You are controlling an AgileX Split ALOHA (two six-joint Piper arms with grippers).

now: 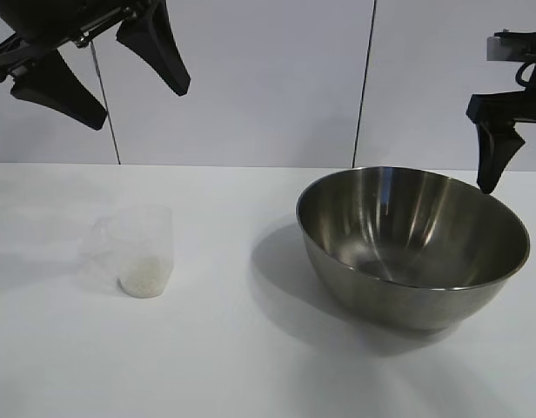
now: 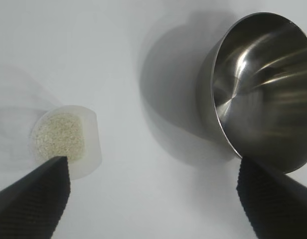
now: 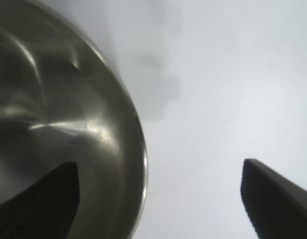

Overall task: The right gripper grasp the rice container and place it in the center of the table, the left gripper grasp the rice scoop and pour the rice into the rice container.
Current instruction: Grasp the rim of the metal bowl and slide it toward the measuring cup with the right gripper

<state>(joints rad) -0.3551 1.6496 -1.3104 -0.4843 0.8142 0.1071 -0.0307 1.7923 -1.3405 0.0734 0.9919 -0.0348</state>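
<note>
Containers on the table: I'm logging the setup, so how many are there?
2. The rice scoop, holding a little rice, stands on the table's left half. The rice container, empty, sits on the right half. Nothing seems hidden.

A: The rice container is shiny silver steel with grey reflections; the bench is plain white.

B: The rice scoop is clear, the rice off-white, and both hands are black.
</note>
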